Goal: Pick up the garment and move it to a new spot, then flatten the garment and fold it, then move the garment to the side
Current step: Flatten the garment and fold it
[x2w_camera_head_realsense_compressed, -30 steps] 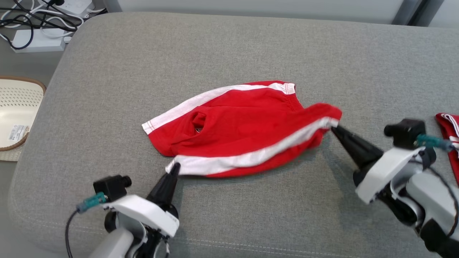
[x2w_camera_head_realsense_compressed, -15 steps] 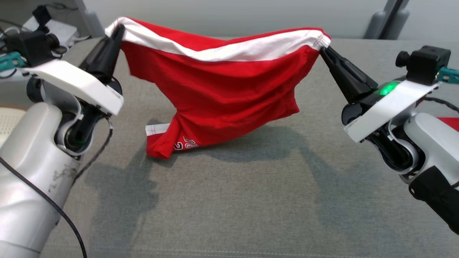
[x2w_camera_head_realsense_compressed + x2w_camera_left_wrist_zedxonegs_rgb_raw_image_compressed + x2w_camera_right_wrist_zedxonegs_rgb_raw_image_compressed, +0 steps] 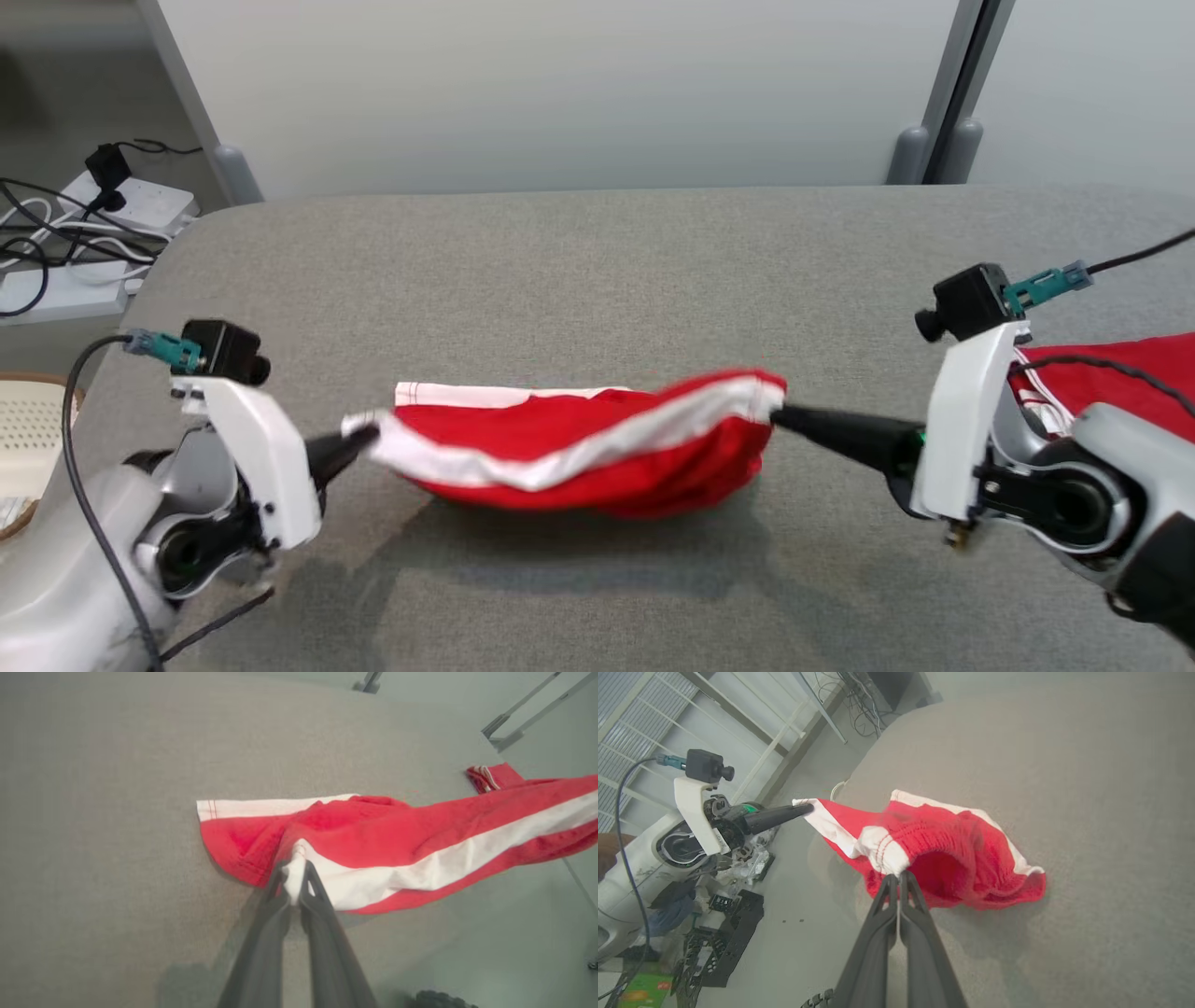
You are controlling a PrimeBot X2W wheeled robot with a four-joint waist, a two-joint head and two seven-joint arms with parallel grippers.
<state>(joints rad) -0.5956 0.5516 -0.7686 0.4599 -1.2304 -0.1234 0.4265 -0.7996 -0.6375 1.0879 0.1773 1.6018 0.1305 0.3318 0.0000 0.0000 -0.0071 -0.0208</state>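
garment [image 3: 523, 434] x1 | left gripper [image 3: 369, 434] pinching one end | right gripper [image 3: 777, 417] pinching other end | second garment [image 3: 1139, 359] x1

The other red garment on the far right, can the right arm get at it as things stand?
Probably not yet: the right gripper is shut on the striped shorts, so it must let go first. Otherwise the other red garment lies close beside that arm, nothing visibly between.

Test lab: power strips [image 3: 140, 198], tangled cables [image 3: 37, 247] on floor [image 3: 37, 347], grey upholstered bench [image 3: 597, 280].
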